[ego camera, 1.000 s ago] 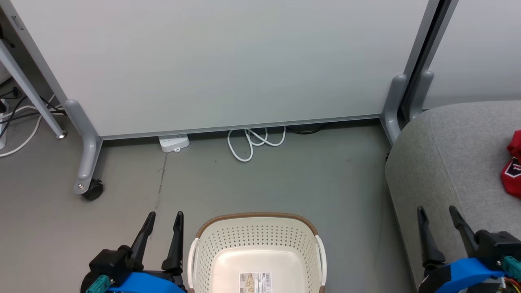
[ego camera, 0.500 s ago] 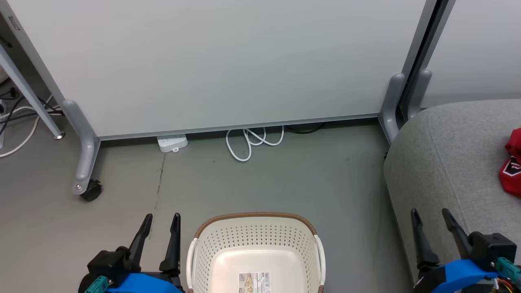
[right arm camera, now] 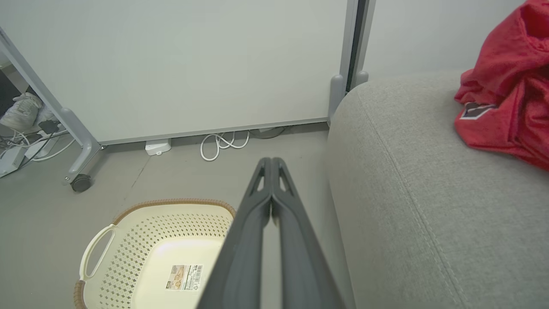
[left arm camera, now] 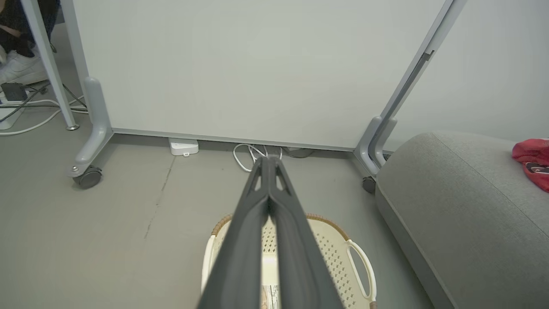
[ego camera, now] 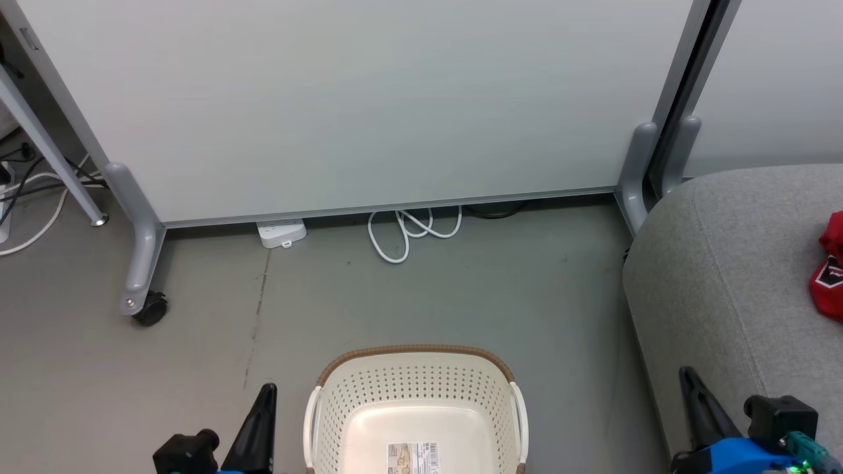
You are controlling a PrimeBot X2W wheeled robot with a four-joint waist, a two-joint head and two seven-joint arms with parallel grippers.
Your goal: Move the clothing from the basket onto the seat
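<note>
The cream basket [ego camera: 415,368] with a brown rim stands on the floor at the bottom middle, its visible floor showing just a label. Red clothing [ego camera: 830,266] lies bunched on the grey seat [ego camera: 718,263] at the right edge. In the right wrist view the clothing [right arm camera: 510,86] fills the upper right of the seat [right arm camera: 420,180]. My left gripper [ego camera: 265,395] is shut and holds nothing, just left of the basket. My right gripper [ego camera: 688,376] is shut too, in front of the seat's near corner. Both pairs of fingers meet at their tips in the wrist views, left gripper [left arm camera: 269,160] and right gripper [right arm camera: 270,161].
A pale partition panel [ego camera: 355,99] on grey feet with a caster [ego camera: 150,308] stands behind. A white power strip [ego camera: 281,232] and a coiled white cable [ego camera: 411,230] lie at its base. More cables and a table leg [ego camera: 53,164] are at the far left.
Both grippers have gone from open to shut, and both have dropped lower in the head view. The basket, the seat and the clothing lie as before.
</note>
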